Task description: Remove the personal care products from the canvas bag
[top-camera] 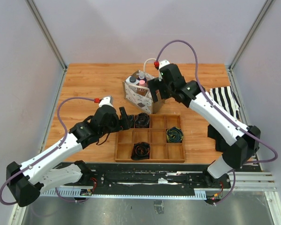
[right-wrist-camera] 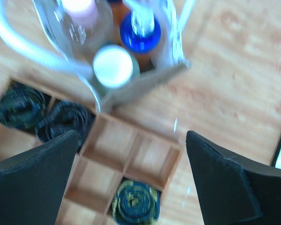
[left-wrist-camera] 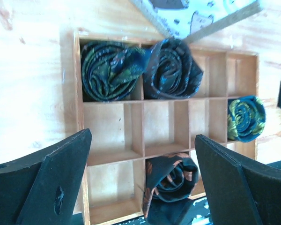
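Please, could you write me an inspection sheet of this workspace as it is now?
Surface: wooden table, no spill seen.
Job's things: canvas bag upright; bottles inside it.
Clutter: divided wooden tray holding four dark rolls; striped cloth at the right edge.
Grippers: left gripper open above the tray; right gripper open near the bag; both empty.
Cables: purple cables hang in loops.
Surroundings: pale walls.

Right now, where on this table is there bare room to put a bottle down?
Bare wood left of the canvas bag, out to the table edge, and along the far edge. Crowded around bag and tray: left gripper and right gripper both hang there.
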